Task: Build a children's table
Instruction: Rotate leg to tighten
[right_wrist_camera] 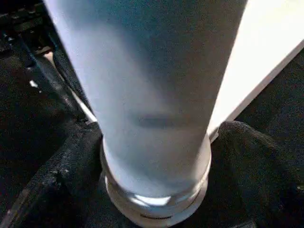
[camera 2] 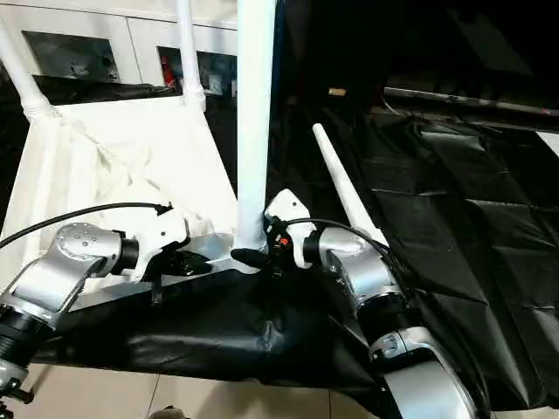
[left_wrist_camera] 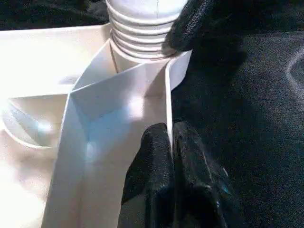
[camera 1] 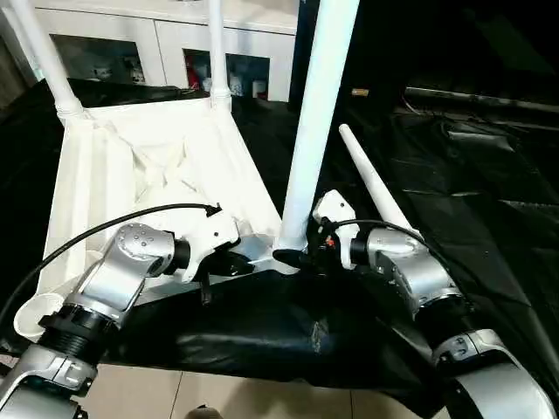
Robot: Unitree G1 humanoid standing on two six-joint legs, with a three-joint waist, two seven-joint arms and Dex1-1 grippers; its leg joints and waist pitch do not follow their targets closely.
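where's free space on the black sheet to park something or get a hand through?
Free: the black sheet beyond the loose leg, on the robot's right. Also the sheet strip along the near edge, below both hands. Crowded: the near corner socket, where the left hand, right hand and upright leg meet on the tabletop.

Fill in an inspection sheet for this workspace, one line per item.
Surface: black sheeting covers the work area.
Job's things: tabletop lies underside up; three legs stand in corner sockets, the near leg upright; spare leg lies on the sheeting.
Clutter: nothing seen.
Grippers: left tool shut on the tabletop's edge wall; right tool around the near leg's base.
Cables: black cable loops over the left arm.
Surroundings: white cabinet behind; tiled floor in front.
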